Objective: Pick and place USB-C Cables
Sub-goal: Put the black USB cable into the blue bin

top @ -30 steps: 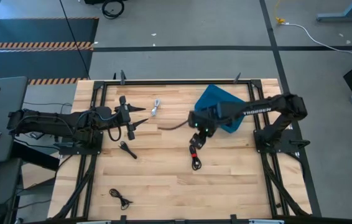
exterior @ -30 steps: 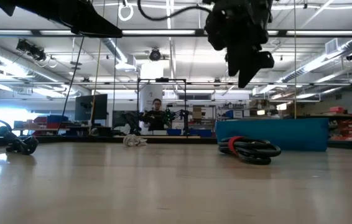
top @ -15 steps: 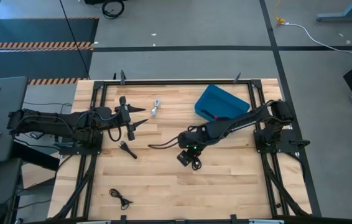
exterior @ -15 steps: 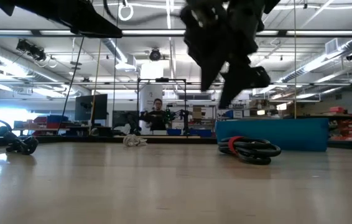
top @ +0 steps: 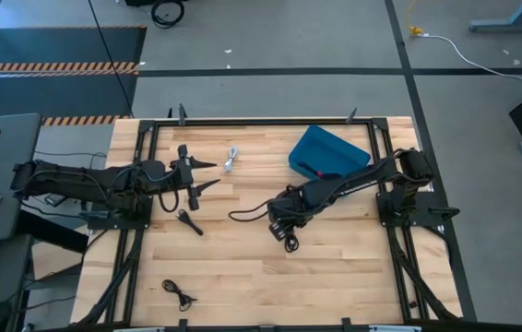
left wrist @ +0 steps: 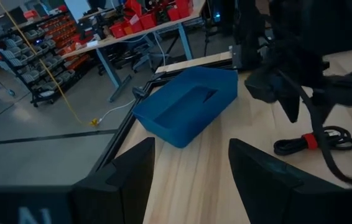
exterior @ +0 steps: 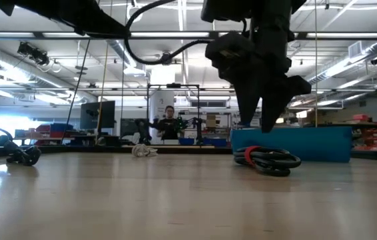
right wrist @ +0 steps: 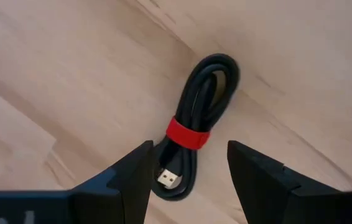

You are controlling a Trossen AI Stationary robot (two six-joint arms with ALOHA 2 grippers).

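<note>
- High view: the right gripper (top: 282,229) reaches to mid-table, over a black cable (top: 290,242) with a red tie. The left gripper (top: 198,174) waits at the table's (top: 243,267) left side, fingers spread. A white cable (top: 231,159) lies near the back edge, 1 black cable (top: 188,221) below the left gripper, another (top: 179,294) near the front edge. A blue bin (top: 328,153) sits back right.
- Low view: the right gripper (exterior: 264,119) hangs just above the red-tied cable (exterior: 268,160), fingers spread, not touching it; the bin (exterior: 292,143) stands behind.
- Left wrist view: spread fingers (left wrist: 260,177) frame the bin (left wrist: 185,106), the cable (left wrist: 314,140) off to the right.
- Right wrist view: spread fingers (right wrist: 257,168) straddle the cable (right wrist: 194,124), its plug (right wrist: 168,178) showing.
</note>
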